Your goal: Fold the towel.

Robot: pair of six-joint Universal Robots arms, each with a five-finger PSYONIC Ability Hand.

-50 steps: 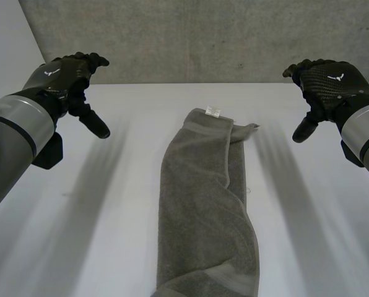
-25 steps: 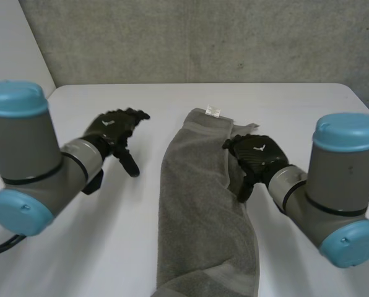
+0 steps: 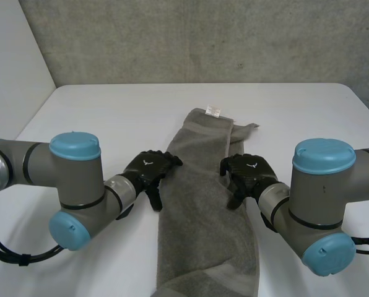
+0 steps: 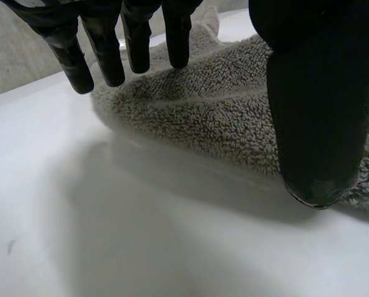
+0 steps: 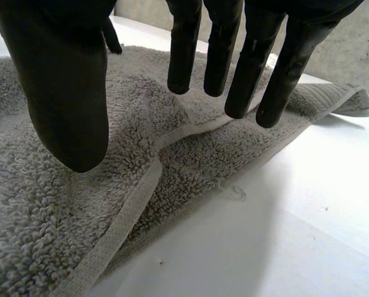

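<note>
Lying lengthwise on white tabletop (image 3: 98, 117): grey terry towel (image 3: 203, 216), doubled into a long narrow strip, running from the robot's side away toward a grey wall (image 3: 203, 37). Carrying a small white label (image 3: 213, 112) at the far end; showing a flap corner poking out to the right just beside that end, and a hemmed edge running along the upper layer. Flanked at mid-length by both arms, reaching inward from either side. Left robot hand (image 3: 148, 175): set at the towel's left long edge, palm down, fingers (image 4: 104, 52) straight and spread over the edge fold, thumb (image 4: 314, 111) held well apart from them, tip low at the cloth's edge by the tabletop; gripping nothing; contact with the pile not to be told. Right robot hand (image 3: 247, 173): set at the towel's right long edge, opposite the left, fingers straight and pointing down over the hemmed edge, thumb apart from them over the towel's flat middle; nothing clasped between. Grey joints and light-blue caps on both arms, held low near the tabletop.
</note>
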